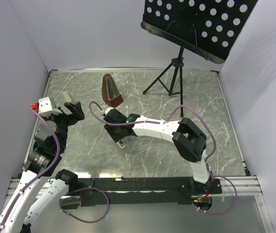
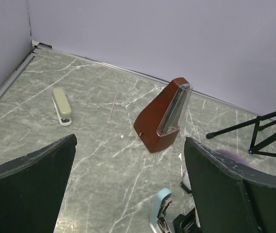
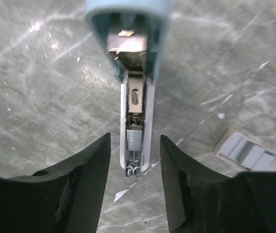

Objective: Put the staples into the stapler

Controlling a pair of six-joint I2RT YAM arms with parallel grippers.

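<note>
**A:** Marble-grey table [image 1: 215,97], and at its middle the light blue plastic stapler [image 3: 135,92] lies hinged open, its metal channel bared.

**B:** Loaded yet?

**A:** Hard to say. A small grey block [image 3: 134,141] sits in the channel; staple strip or pusher, I cannot tell. The flat cream-tan staple box [image 3: 248,154] lies on the table beside the stapler, apart from it.

**B:** And the claws?

**A:** The right claw [image 3: 134,145] straddles the channel's end, jaws partly parted, gripping nothing. The left claw [image 2: 130,160] hovers at the left, wide and empty.

**B:** What is left?

**A:** I judge that the strip needs checking, then the lid needs shutting.

**B:** The room?

**A:** Pale lilac walls [image 1: 94,34] surround the table. A brown wooden metronome [image 2: 163,114] and a black perforated music stand [image 1: 196,26] stand far. A second, olive stapler [image 2: 61,107] lies far left.
</note>
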